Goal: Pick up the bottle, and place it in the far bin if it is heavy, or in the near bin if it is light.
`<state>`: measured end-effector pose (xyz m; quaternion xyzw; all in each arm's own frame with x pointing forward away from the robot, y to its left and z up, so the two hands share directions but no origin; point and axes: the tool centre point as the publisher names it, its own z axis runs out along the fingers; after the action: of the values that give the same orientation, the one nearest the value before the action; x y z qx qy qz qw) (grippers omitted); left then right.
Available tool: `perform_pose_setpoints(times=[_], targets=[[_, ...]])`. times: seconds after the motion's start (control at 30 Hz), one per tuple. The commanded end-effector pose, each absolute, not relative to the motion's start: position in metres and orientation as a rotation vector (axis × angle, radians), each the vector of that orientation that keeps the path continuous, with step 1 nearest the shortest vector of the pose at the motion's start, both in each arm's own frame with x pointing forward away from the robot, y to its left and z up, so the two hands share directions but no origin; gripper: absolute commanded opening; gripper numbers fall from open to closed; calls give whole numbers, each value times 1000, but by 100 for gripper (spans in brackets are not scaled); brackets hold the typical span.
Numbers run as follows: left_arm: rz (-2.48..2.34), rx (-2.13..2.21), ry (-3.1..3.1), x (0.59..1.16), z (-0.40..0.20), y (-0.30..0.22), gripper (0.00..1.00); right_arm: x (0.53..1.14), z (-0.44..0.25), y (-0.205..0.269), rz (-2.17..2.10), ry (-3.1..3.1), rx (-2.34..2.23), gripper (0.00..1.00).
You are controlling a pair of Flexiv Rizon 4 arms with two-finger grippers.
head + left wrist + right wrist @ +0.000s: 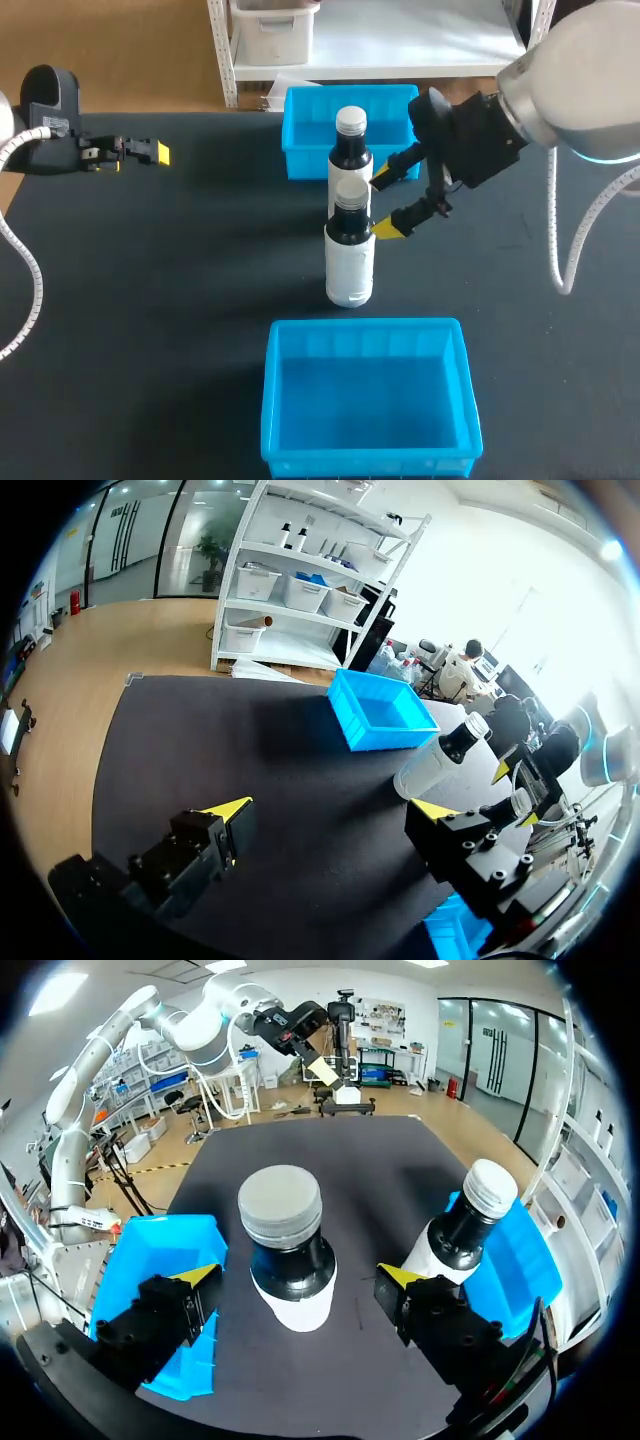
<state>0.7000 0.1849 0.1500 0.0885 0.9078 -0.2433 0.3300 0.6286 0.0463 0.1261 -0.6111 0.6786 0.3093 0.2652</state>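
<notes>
Right gripper (384,205) hung open just beside a white, dark-necked plastic bottle (350,255); left gripper (332,808), also open, was well apart from it.

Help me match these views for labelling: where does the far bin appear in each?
Head view: far bin behind the farther bottle, top middle.
Left wrist view: far bin ahead of the left gripper.
Right wrist view: far bin behind the farther bottle.
Landmark: near bin, in all three.
</notes>
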Motion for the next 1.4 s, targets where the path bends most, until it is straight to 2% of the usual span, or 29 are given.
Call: perform_pose_setpoints(times=[0.03, 0.87, 1.4], targets=[[-636, 231, 2374, 700, 150, 185, 100, 632, 122, 53, 855, 1824, -1644, 100], [-636, 231, 2374, 700, 150, 185, 100, 629, 117, 84, 926, 1772, -1622, 100], [-636, 231, 2374, 700, 150, 185, 100, 626, 117, 87, 932, 1767, -1617, 100]])
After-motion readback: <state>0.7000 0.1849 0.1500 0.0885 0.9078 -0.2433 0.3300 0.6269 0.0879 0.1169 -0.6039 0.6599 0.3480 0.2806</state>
